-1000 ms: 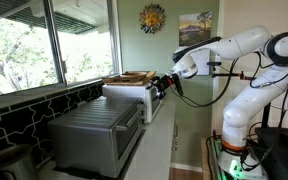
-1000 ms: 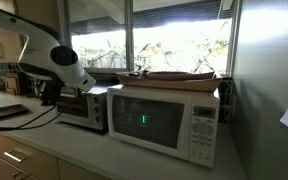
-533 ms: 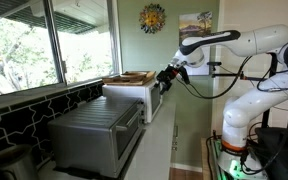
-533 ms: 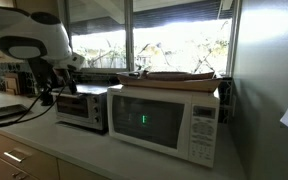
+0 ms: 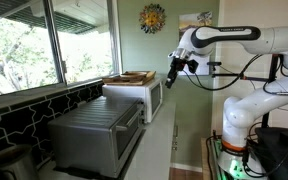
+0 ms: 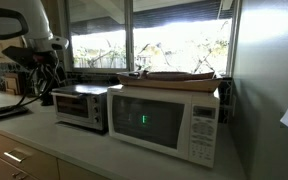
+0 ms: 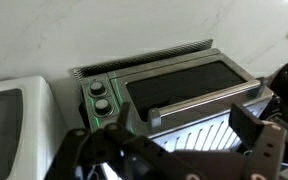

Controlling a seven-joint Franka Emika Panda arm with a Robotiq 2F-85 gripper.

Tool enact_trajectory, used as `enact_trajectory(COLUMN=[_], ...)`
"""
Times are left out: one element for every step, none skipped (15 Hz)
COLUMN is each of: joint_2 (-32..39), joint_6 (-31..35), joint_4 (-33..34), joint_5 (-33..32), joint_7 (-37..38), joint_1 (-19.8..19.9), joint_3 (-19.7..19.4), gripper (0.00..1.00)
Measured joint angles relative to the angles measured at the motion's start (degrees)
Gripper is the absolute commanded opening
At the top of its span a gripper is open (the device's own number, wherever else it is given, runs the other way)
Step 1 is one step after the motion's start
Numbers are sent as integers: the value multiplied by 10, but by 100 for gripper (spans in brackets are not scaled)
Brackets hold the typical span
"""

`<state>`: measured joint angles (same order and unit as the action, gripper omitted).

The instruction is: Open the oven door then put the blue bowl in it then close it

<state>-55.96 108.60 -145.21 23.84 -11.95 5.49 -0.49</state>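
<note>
Two appliances stand side by side on the countertop (image 5: 162,140), both set back toward its rear edge under the windows (image 5: 44,40).

- The oven (image 5: 89,135), silver-grey with a ribbed top, is at the near end of the counter in an exterior view. A black tiled backsplash (image 5: 24,110) runs just behind it.
- The white microwave (image 5: 142,95) is just beside the oven, further along the same rear edge. A flat brown tray (image 6: 174,75) rests on top of it.
- In an exterior view the microwave (image 6: 164,120) fills the end of the counter next to a side wall, and the oven (image 6: 81,108) sits on its far side.
- A strip of bare counter runs along the front edge, with wooden cabinet fronts (image 6: 14,160) below it.

Room: green wall with a sun ornament (image 5: 153,18) and a small painting (image 5: 195,25). Daylight and trees show through the glass.

Oven door (image 7: 184,82): dark glass in a silver frame, with a bar handle (image 7: 199,102) along one long edge and three knobs (image 7: 99,95) on the microwave side. In both exterior views it looks shut.

The gripper (image 5: 174,70) hangs in the air off the counter's front edge, in front of both appliances and touching neither. In the wrist view the gripper (image 7: 174,150) has its fingers (image 7: 259,140) spread wide, with nothing held between them and the oven below.
</note>
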Motion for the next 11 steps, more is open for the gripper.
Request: enact_trajectory(joint_2=[-6, -10, -14, -16, -17, -17, -17, -17, -17, -17, -17], joint_6=[-1, -1, -1, -1, -1, -1, -1, -1, -1, -1, -1], joint_4=[1, 2, 2, 2, 2, 2, 2, 2, 2, 2, 2], joint_5=[-12, -22, -28, -31, -33, -33, -33, -33, -33, -34, -34], joint_7=[-1, -2, -2, -2, -2, -3, -4, -4, -4, -4, -4], joint_1=[-11, -20, -27, -32, -33, -34, -33, -33, -34, -33, -34], joint_3=[0, 0, 0, 0, 0, 0, -1, -1, -1, -1, -1], gripper=[100, 100, 100, 100, 100, 100, 100, 100, 100, 100, 100])
